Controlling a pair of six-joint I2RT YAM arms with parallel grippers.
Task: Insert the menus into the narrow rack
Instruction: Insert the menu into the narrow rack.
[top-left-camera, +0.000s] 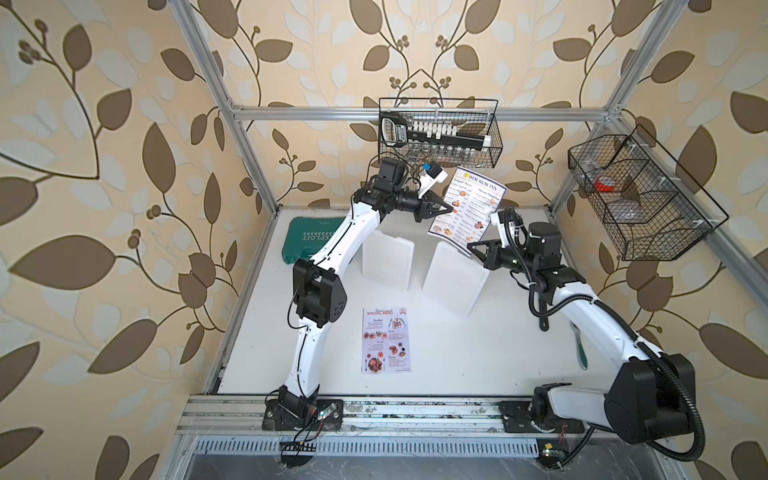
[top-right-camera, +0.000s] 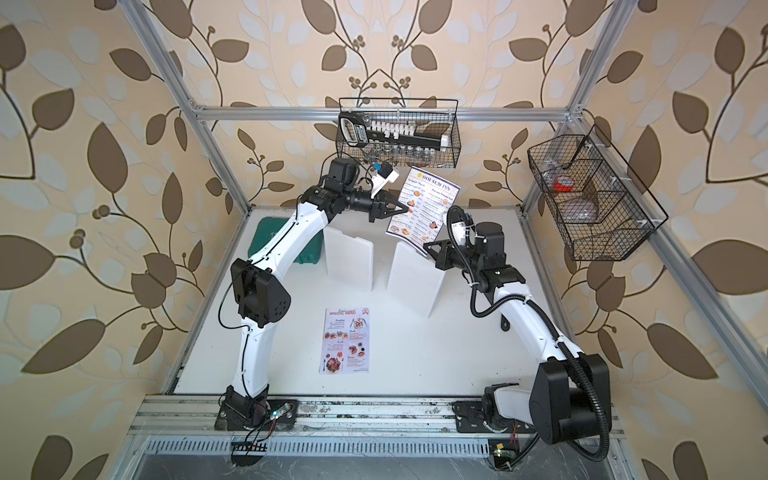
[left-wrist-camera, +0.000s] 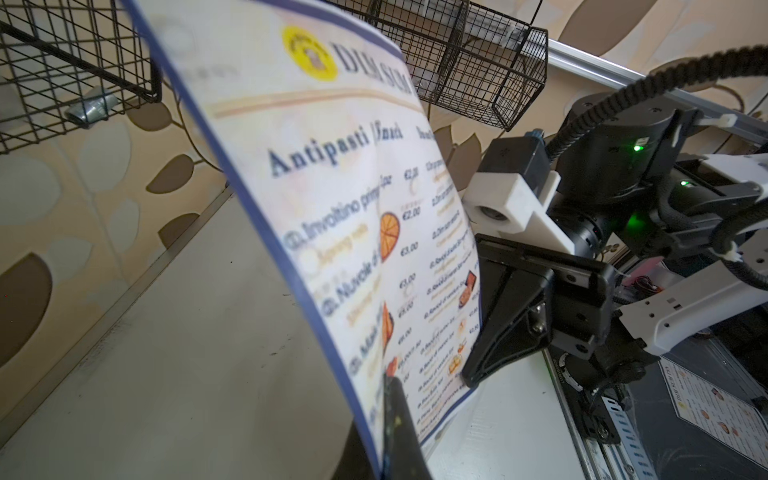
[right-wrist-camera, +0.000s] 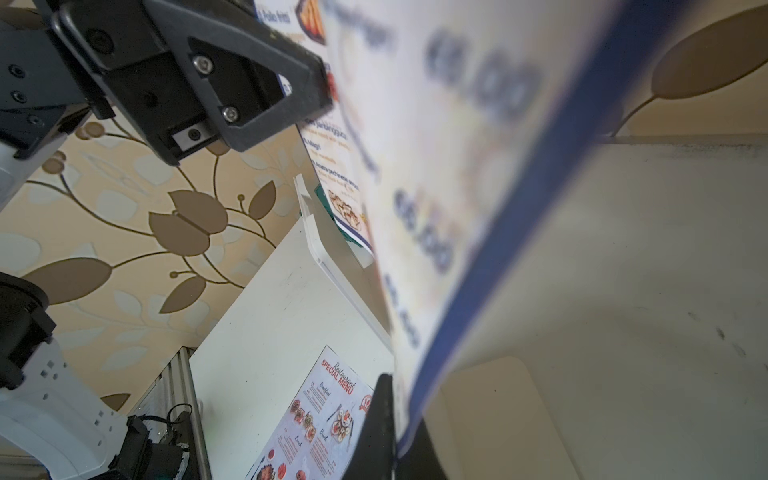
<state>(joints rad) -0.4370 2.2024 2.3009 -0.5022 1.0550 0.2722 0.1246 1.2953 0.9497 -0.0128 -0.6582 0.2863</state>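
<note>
The left gripper (top-left-camera: 448, 209) is clamped on the left edge of the Dim Sum Inn menu (top-left-camera: 471, 203). The right gripper (top-left-camera: 471, 246) is pinched closed on the menu's lower right corner. Between them the sheet hangs tilted in the air, just above centre in both top views, over the top of the right-hand white rack (top-left-camera: 455, 282). The left-hand white rack (top-left-camera: 388, 262) stands upright beside it. The Special Menu (top-left-camera: 386, 340) lies flat on the table (top-left-camera: 478, 353), lower centre of the frame.
</note>
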